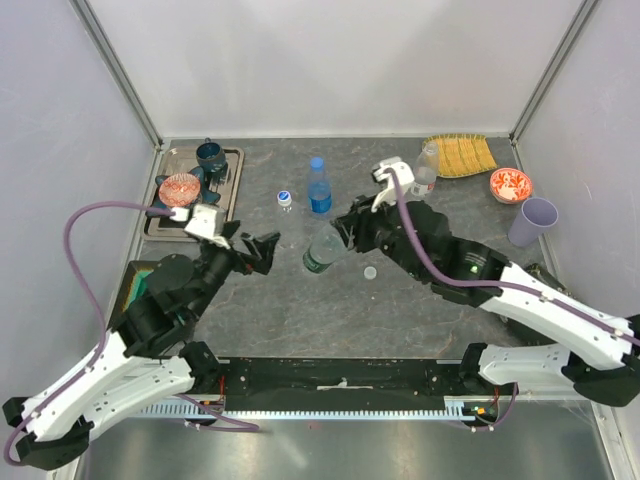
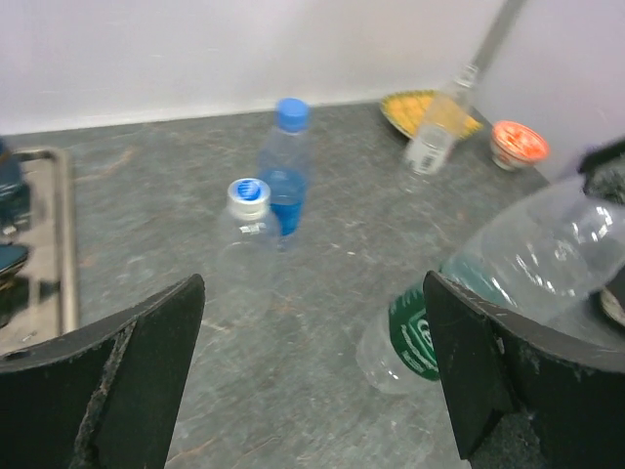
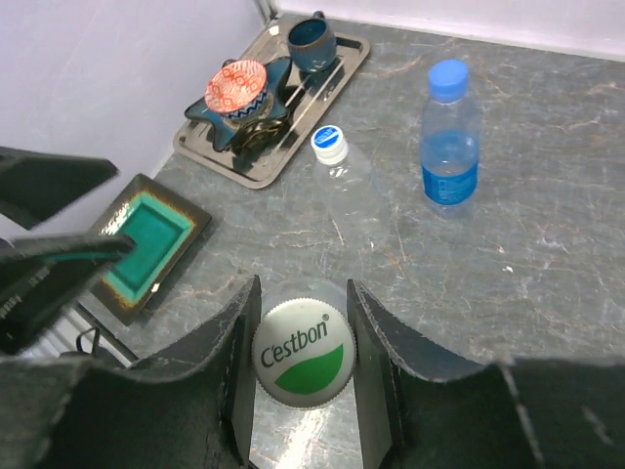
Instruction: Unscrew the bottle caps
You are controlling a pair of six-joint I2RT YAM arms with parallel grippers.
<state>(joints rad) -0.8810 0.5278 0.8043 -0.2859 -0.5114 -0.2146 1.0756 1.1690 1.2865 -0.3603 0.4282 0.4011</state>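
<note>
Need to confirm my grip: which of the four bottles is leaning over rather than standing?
The green-labelled bottle, its cap pinched in the right tool. The blue-labelled bottle, short bottle and plain clear bottle all stand upright.

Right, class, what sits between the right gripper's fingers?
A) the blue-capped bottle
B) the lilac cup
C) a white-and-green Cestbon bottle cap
C: in the right wrist view, the right gripper has one finger pressed against each side of the Cestbon cap.
</note>
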